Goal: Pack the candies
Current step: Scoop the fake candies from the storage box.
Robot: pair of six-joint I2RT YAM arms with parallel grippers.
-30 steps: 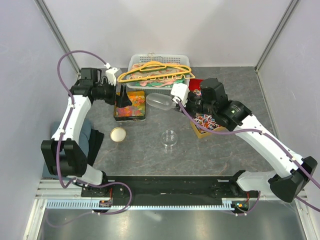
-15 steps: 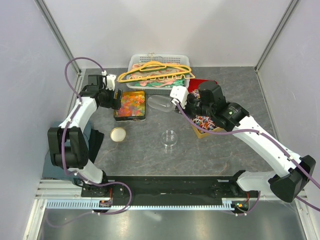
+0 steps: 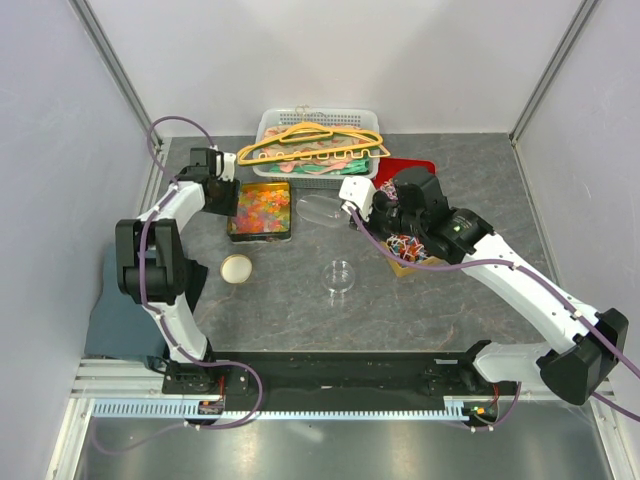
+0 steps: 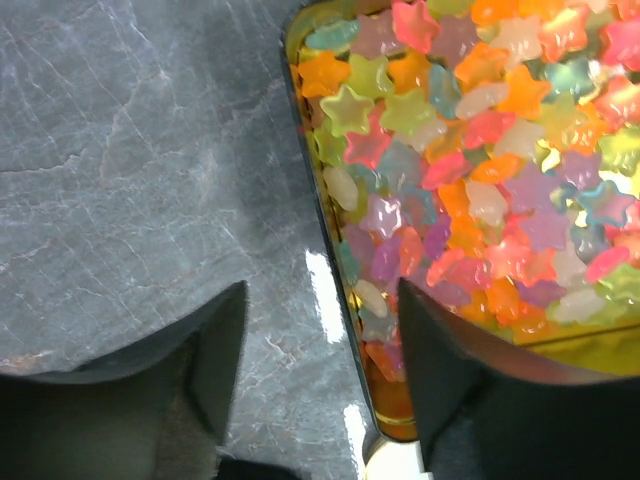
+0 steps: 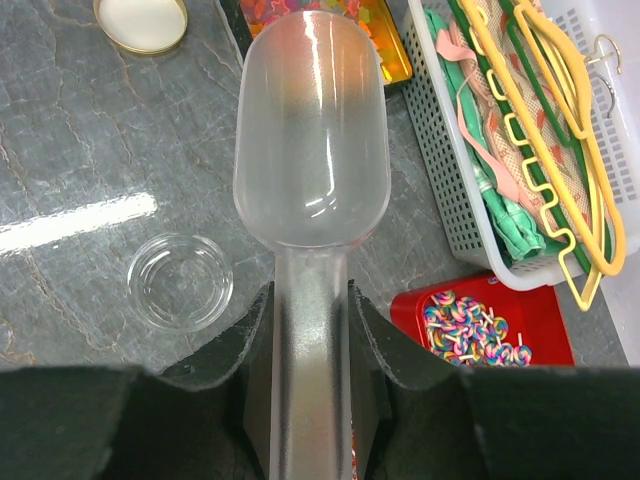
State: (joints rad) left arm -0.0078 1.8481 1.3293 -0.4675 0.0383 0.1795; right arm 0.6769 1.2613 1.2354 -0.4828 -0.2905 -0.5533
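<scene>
Star-shaped translucent gummies (image 4: 470,150) in orange, yellow, pink and other colours fill a gold tin (image 3: 262,210). My left gripper (image 4: 320,345) is open and empty, low at the tin's left wall, its fingers either side of the rim (image 4: 330,290); it also shows in the top view (image 3: 228,197). My right gripper (image 5: 310,370) is shut on the handle of a translucent scoop (image 5: 310,140), whose empty bowl hovers just right of the tin (image 3: 318,208). Red, blue and white wrapped pieces lie in a cardboard box (image 3: 408,245) under the right arm.
A small clear dish (image 3: 340,275) stands in the table's middle and a round gold lid (image 3: 237,268) lies left of it. A white basket (image 3: 318,145) with hangers is at the back. A red box (image 5: 480,325) holds swirled lollipops.
My left gripper has come down to the tin's left edge. My right gripper has lowered the scoop slightly.
</scene>
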